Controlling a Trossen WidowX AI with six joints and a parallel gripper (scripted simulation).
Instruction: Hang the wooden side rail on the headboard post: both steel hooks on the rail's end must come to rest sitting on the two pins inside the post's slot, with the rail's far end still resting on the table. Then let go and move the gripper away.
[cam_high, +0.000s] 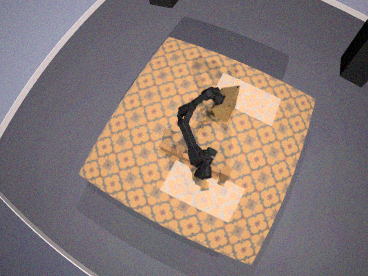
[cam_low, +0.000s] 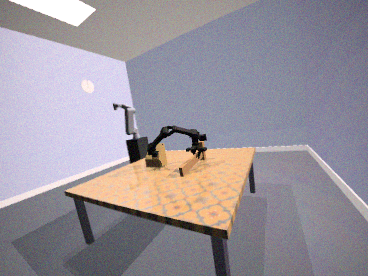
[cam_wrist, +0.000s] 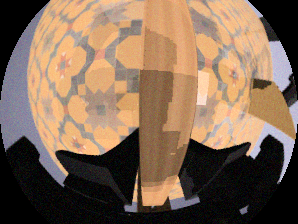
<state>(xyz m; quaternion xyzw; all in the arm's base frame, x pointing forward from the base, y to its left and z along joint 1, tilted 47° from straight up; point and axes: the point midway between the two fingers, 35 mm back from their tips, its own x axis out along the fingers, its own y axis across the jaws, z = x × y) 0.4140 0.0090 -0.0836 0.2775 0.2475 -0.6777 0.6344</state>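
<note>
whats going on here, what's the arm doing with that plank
A single black arm has its gripper shut on a wooden rail, holding one end up while the other end sits on the patterned table. The headboard post stands apart from it, near the arm's base, so the rail is not hung on it yet.
</note>
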